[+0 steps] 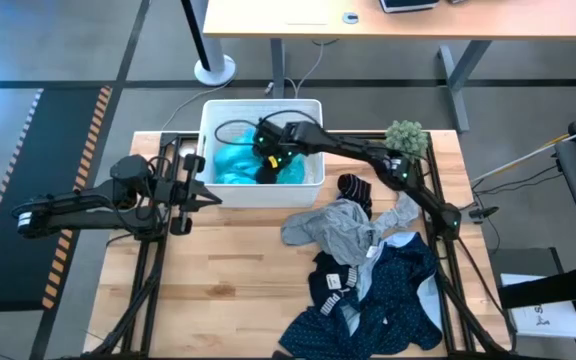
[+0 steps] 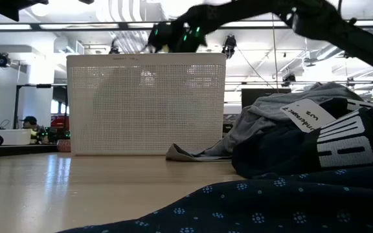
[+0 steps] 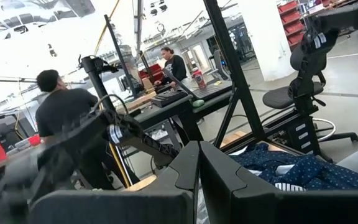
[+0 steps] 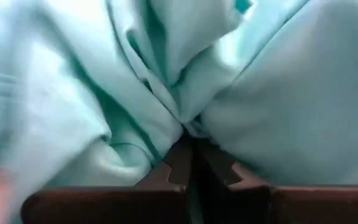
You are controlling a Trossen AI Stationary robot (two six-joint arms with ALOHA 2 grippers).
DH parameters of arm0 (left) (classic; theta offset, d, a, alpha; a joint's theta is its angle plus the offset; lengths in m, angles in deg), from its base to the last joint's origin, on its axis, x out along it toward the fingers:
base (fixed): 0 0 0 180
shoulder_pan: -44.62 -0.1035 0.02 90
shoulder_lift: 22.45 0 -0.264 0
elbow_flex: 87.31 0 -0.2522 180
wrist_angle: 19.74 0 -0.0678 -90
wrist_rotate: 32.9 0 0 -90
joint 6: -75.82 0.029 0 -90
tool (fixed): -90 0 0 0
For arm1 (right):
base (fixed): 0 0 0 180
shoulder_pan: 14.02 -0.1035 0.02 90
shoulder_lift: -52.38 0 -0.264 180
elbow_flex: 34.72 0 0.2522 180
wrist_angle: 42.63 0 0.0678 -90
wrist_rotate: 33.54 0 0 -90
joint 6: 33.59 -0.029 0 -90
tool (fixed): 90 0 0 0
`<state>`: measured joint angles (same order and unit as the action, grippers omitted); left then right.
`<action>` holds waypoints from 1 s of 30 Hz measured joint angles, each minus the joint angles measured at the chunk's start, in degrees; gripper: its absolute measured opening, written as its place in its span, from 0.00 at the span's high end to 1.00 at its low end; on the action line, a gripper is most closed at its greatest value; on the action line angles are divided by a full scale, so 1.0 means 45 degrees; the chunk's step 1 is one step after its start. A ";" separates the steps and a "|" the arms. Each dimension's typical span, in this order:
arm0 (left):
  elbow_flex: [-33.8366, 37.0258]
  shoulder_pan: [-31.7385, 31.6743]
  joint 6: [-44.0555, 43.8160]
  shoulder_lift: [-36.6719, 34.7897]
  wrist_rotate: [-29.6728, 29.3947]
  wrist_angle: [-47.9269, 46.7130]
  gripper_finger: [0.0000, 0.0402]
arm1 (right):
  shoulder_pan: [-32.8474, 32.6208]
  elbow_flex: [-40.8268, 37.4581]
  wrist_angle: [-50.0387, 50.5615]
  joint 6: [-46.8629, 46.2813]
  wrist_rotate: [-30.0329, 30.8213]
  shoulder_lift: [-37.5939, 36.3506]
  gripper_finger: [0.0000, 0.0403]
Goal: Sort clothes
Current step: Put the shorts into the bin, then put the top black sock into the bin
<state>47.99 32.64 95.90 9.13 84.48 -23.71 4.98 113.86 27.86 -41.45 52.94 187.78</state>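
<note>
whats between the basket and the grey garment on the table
In the high view, mostly bare wood lies between the basket and the grey garment, with a black striped piece at its right edge.

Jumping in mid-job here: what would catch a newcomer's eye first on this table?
The bright teal garment in the white basket at the table's far side stands out first, with the right gripper reaching into the basket, shut on its fabric. Next comes the heap near the right front: a grey garment on top of a navy dotted garment. The left gripper is shut beside the basket's left wall, holding nothing.
</note>
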 joint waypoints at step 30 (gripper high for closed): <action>0.0000 0.0003 -0.0540 -0.0139 0.0005 -0.0294 1.00 | -0.1574 -0.7063 0.2823 -0.0039 0.4118 -0.9339 0.84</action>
<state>47.99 32.66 93.47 8.51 84.50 -25.03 -2.10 82.08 40.57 -41.62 71.47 145.76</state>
